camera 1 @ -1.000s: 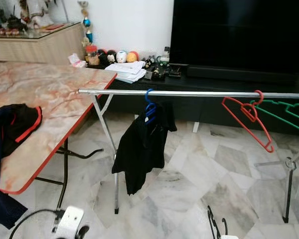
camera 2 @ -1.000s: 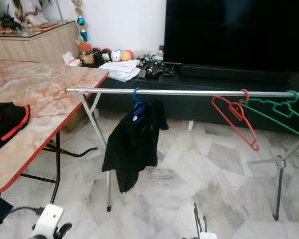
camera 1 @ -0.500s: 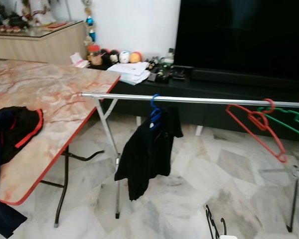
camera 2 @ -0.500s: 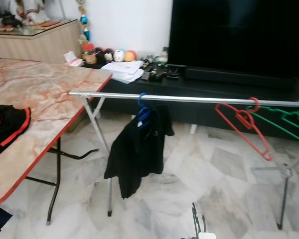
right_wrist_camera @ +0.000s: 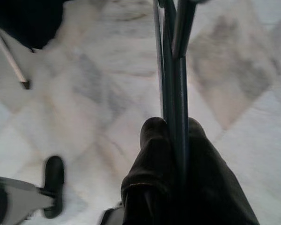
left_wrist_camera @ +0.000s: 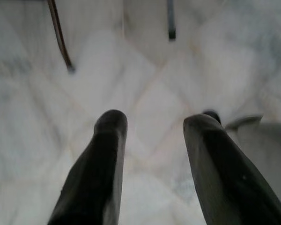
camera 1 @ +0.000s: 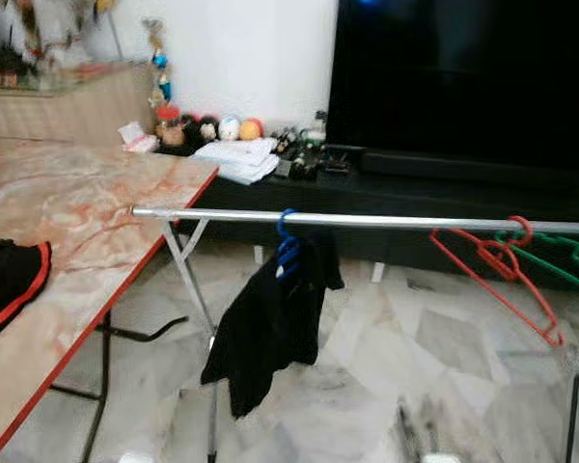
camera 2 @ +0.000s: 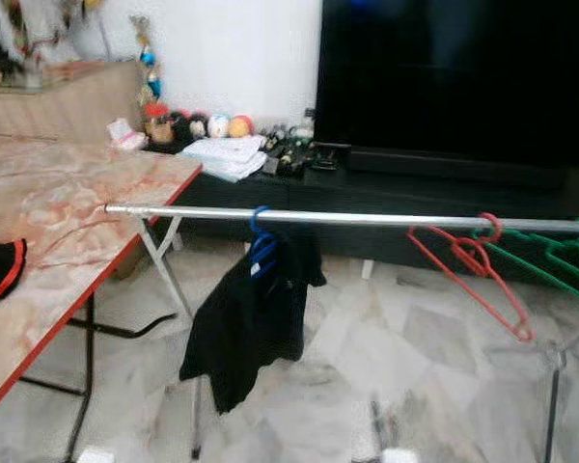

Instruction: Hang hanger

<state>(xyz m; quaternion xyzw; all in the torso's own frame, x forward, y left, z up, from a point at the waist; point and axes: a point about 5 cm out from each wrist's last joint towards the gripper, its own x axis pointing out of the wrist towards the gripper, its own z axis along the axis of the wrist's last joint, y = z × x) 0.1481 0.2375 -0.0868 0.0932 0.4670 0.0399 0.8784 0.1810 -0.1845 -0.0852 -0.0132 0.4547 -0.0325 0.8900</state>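
Note:
A silver clothes rail [camera 1: 367,221] runs across the room in front of me. On it hang a blue hanger [camera 1: 288,246] carrying a black garment [camera 1: 270,328], an empty red hanger [camera 1: 497,265] and a green hanger [camera 1: 560,256] at the right end. My right gripper [right_wrist_camera: 173,133] is shut on a thin dark hanger [right_wrist_camera: 171,56], held low above the marble floor; its blurred top shows at the bottom of the left eye view [camera 1: 405,429]. My left gripper [left_wrist_camera: 152,124] hangs open over the floor with nothing between its fingers.
A marble-patterned folding table [camera 1: 77,212] with a red edge stands on the left, with a black and red garment [camera 1: 5,280] on it. Behind the rail are a low dark console [camera 1: 415,178] with clutter and a large black TV [camera 1: 463,77]. The rack's legs [camera 1: 188,275] stand on the floor.
The camera has moved and the picture is blurred; the rail sits a little lower and nearer in view. The hangers on the rail have not moved.

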